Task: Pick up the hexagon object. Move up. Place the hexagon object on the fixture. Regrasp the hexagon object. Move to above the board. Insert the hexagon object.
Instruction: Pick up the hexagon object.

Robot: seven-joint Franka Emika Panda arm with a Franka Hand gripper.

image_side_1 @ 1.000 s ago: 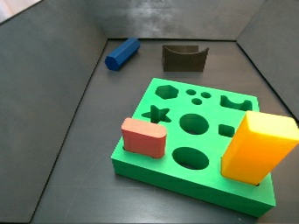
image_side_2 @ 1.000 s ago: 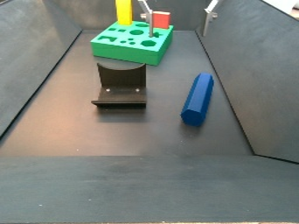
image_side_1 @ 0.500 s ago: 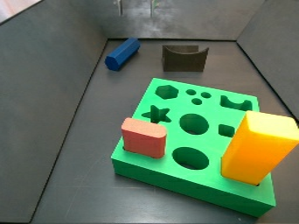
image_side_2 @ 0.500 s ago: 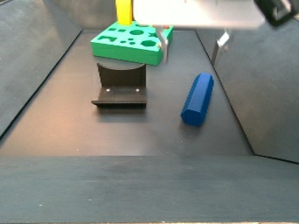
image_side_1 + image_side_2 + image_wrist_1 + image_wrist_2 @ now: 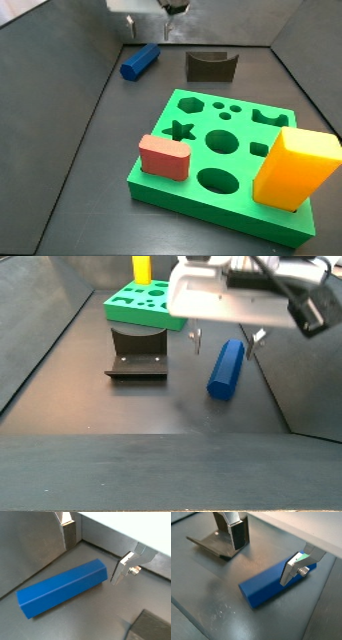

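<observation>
- Blue hexagon object lies flat on the dark floor, beside the fixture; no writing is readable.
- Gripper hangs above it, fingers spread wide, holding nothing.

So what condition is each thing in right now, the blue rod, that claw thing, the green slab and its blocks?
hexagon object: lying flat on the floor, not held.
gripper: open, above the hexagon object, fingers either side of it, not touching.
fixture: standing on the floor, nothing on it.
board: flat on the floor, hexagon hole empty.
red block: sitting on the board.
yellow block: upright on the board.
</observation>
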